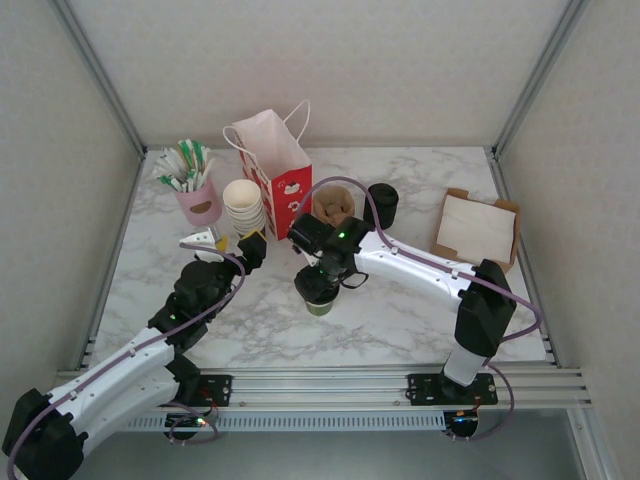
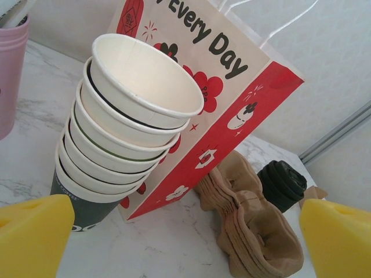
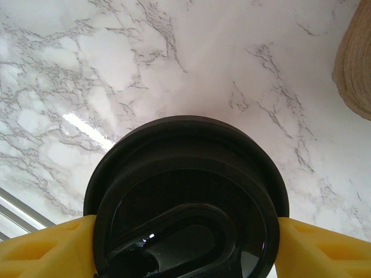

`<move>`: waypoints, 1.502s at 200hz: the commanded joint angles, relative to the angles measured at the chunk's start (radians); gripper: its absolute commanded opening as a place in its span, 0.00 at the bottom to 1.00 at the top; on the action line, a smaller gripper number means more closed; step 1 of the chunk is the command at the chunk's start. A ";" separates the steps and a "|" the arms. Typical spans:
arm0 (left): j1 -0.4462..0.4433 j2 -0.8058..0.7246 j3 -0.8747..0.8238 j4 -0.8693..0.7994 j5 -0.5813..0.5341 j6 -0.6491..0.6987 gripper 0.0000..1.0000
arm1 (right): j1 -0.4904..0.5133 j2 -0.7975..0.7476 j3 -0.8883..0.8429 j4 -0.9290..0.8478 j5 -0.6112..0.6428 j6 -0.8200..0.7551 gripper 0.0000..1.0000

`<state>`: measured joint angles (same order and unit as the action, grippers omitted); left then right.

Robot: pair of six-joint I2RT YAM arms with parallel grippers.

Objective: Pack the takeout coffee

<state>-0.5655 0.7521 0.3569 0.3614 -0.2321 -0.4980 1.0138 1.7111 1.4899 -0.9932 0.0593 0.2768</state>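
Right wrist view: the takeout coffee (image 3: 185, 191) is pinched at its black lid between the yellow fingers (image 3: 46, 249) of the right hand (image 3: 185, 249). In the top external view the cup is seen at the middle of the marble tabletop (image 1: 400, 320), in front of the red-and-white paper bag (image 1: 285, 185) and apart from it. The left hand (image 2: 185, 237) is spread wide and empty, faced toward the stack of paper cups (image 2: 127, 133) beside the bag.
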 commanded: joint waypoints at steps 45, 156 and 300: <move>0.011 -0.011 -0.009 -0.007 -0.010 0.004 1.00 | 0.019 0.012 -0.015 0.011 -0.001 0.013 0.73; 0.011 -0.012 -0.007 -0.009 -0.006 0.003 1.00 | 0.024 0.024 -0.029 0.028 -0.014 0.026 0.73; 0.010 -0.017 -0.007 -0.010 -0.003 0.006 1.00 | 0.045 0.049 -0.120 0.059 -0.015 0.056 0.73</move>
<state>-0.5655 0.7521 0.3569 0.3614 -0.2321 -0.4980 1.0313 1.7256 1.4414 -0.9283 0.0570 0.3038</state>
